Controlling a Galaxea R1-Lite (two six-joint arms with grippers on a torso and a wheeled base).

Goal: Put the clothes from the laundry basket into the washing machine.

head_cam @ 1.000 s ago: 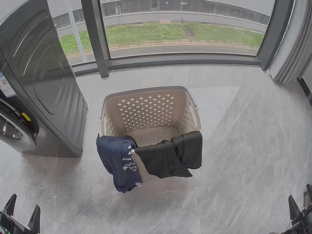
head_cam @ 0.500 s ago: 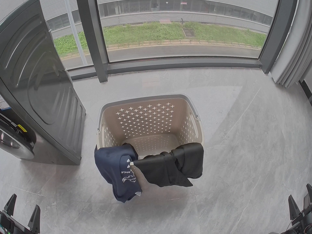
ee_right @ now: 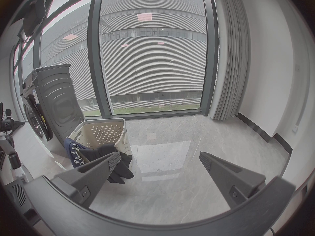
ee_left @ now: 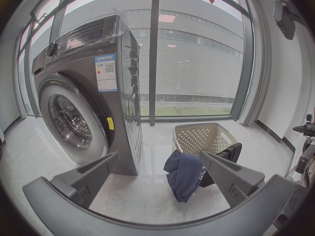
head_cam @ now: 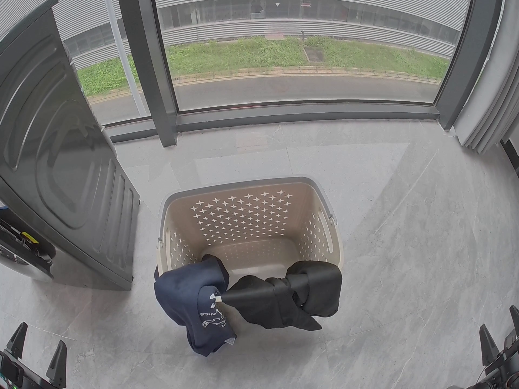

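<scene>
A beige laundry basket stands on the floor ahead of me. A navy garment hangs over its near rim on the left, and a black garment drapes over the same rim to the right. The dark grey washing machine stands left of the basket; in the left wrist view its round front door stands open. My left gripper is low at the near left, open and holding nothing. My right gripper is at the near right, also open, well short of the basket.
A floor-to-ceiling window with dark frame posts runs behind the basket. Grey curtains hang at the far right. Bare marble floor spreads to the right of the basket and in front of it.
The whole head view has shifted: basket and washing machine now sit lower and nearer, so the camera has moved toward them. Both grippers keep their places in the picture, still open.
</scene>
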